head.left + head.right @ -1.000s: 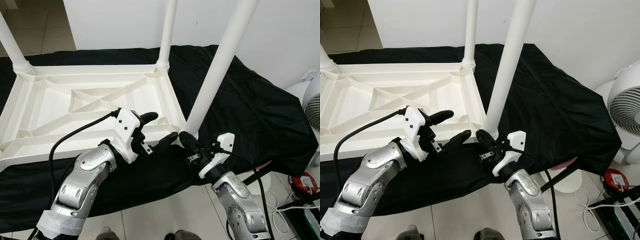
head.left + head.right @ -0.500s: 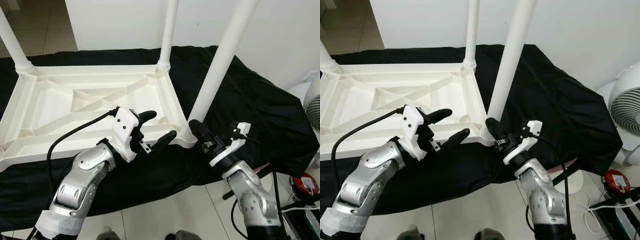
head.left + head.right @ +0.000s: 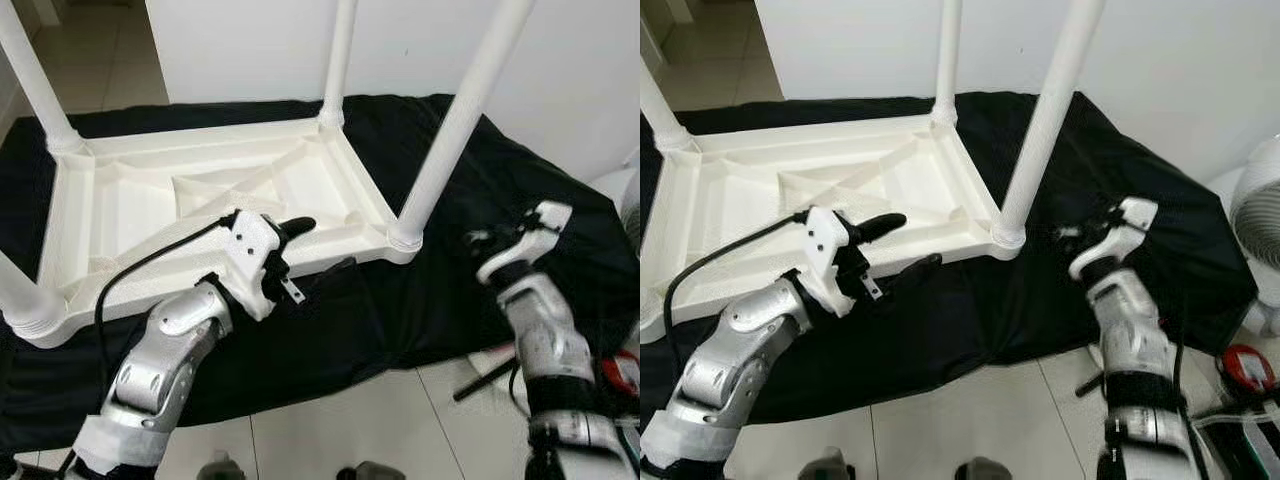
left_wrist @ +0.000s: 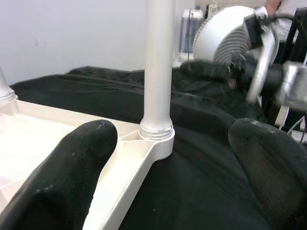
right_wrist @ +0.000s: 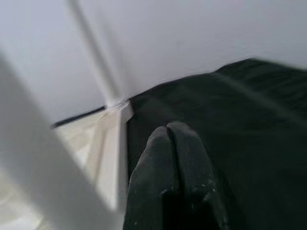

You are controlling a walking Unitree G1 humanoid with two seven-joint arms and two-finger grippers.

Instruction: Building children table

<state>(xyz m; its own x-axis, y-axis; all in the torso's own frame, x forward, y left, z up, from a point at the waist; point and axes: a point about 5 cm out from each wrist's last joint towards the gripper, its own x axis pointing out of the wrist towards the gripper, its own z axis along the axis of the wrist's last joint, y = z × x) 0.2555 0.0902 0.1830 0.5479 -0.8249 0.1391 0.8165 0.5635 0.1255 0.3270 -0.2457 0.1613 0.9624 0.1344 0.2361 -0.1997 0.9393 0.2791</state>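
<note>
Left gripper (image 3: 318,247) jaws spread, straddling the rim of the upside-down table (image 3: 130,215) at 6 o'clock, gripping nothing. Right gripper (image 5: 172,143) raised at 3 o'clock, clear of the near leg (image 3: 455,120), fingers pressed together per right wrist view. Left wrist view adds a fan (image 4: 225,33) behind the black cloth (image 3: 470,200).

The tops of the white table legs (image 3: 460,120) run out past the upper edge. The right pincer (image 3: 1095,235) is smeared by motion blur. A white fan (image 3: 1260,215) beyond the black cloth's (image 3: 500,200) right edge is cut off.
</note>
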